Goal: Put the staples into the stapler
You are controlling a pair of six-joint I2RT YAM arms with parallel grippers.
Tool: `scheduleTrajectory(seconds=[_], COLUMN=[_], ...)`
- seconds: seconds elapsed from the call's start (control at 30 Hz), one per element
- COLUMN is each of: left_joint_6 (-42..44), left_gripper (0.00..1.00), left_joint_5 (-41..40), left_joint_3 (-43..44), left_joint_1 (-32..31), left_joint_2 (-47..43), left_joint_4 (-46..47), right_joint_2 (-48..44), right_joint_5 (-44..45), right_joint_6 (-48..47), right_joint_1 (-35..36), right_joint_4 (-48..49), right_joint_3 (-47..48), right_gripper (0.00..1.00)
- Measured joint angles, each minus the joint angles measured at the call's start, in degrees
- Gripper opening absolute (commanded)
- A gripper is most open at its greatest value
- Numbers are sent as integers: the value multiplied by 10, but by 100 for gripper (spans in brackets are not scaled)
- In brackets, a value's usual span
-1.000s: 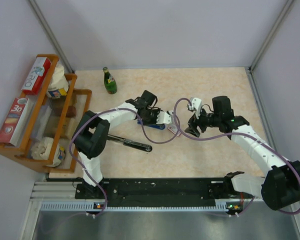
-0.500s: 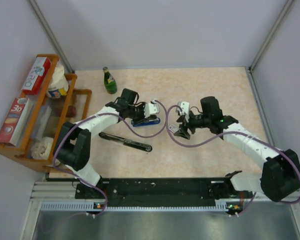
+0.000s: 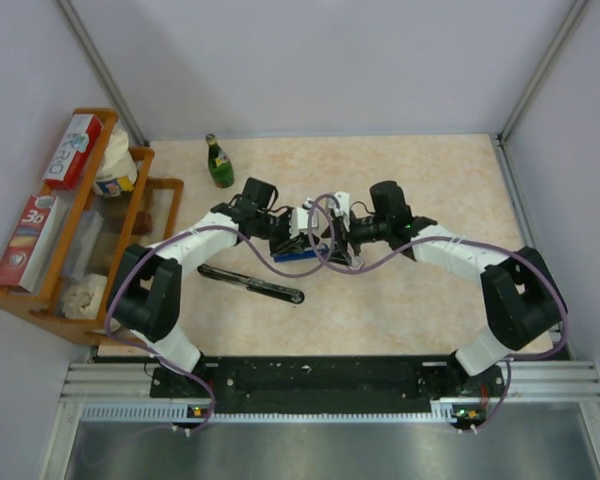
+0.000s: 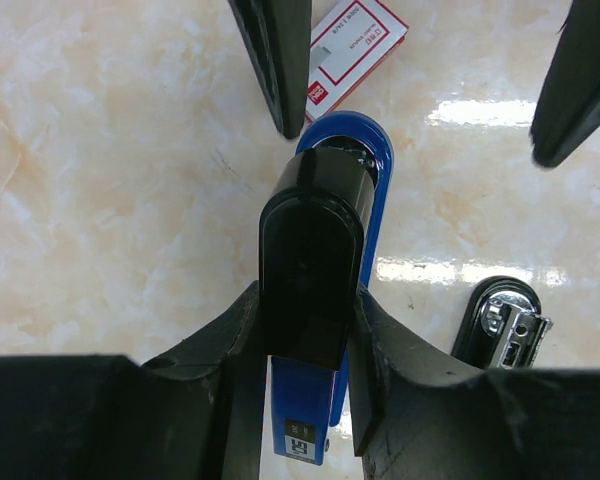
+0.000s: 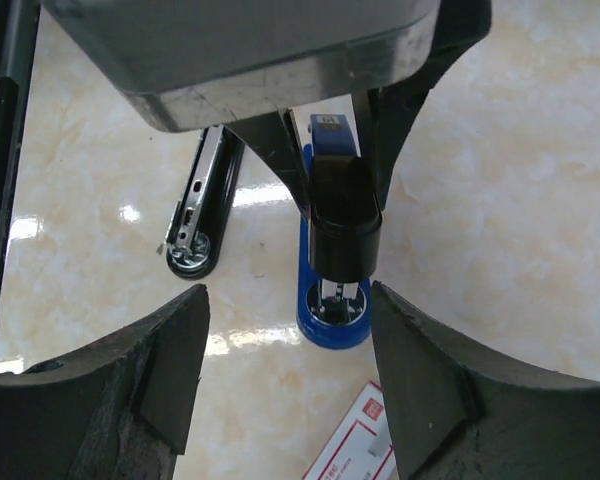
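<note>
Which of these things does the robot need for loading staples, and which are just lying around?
For the job: blue stapler; box of staples.
Just lying about: black stapler; green bottle; wooden rack of packets.

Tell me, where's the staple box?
The staple box lies on the table at the top of the left wrist view, just beyond the tip of the blue stapler.

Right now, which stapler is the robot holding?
The blue stapler, clamped in the left gripper. The black stapler lies apart, in no gripper.
</note>
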Motion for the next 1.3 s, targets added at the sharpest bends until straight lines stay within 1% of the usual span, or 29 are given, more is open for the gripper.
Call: scheduleTrajectory(seconds=[0.13, 0.2, 0.3, 0.33, 0.37, 0.47, 0.53, 0.73, 0.83, 0.97, 1.1, 1.3], left_joint_6=[-3, -5, -10, -13, -14, -17, -21, -47, -78, -115, -127, -136], left_gripper=[0, 0, 0, 0, 0, 0, 0, 0, 0, 0, 0, 0], left_joint_5=[19, 30, 45, 51, 58, 73, 79, 112, 141, 160, 134, 65], left_joint_3=[4, 4, 4, 4, 4, 4, 4, 4, 2, -10, -14, -25], left_joint_1=[0, 0, 0, 2, 2, 7, 11, 42, 70, 99, 105, 105], left_joint_2=[0, -1, -6, -9, -13, -24, -30, -33, -33, -33, -30, -18], left_joint_4=[-14, -17, -22, -24, -26, -29, -32, -21, 0, 42, 64, 85], right_joint_2=[30, 42, 53, 56, 57, 61, 64, 66, 73, 95, 124, 163], right_joint_5=[-3, -3, -1, -1, 0, 0, 3, 9, 18, 37, 54, 118], right_joint_6=[7, 11, 15, 16, 15, 21, 22, 25, 26, 26, 24, 1], right_joint_1=[10, 10, 13, 15, 17, 24, 25, 25, 24, 24, 26, 48], right_joint_4=[31, 38, 46, 49, 50, 62, 73, 83, 96, 104, 90, 53], right_joint_3=[1, 1, 1, 1, 1, 1, 1, 1, 1, 14, 46, 93], right_gripper=[54, 49, 44, 37, 28, 9, 4, 0, 0, 0, 0, 0])
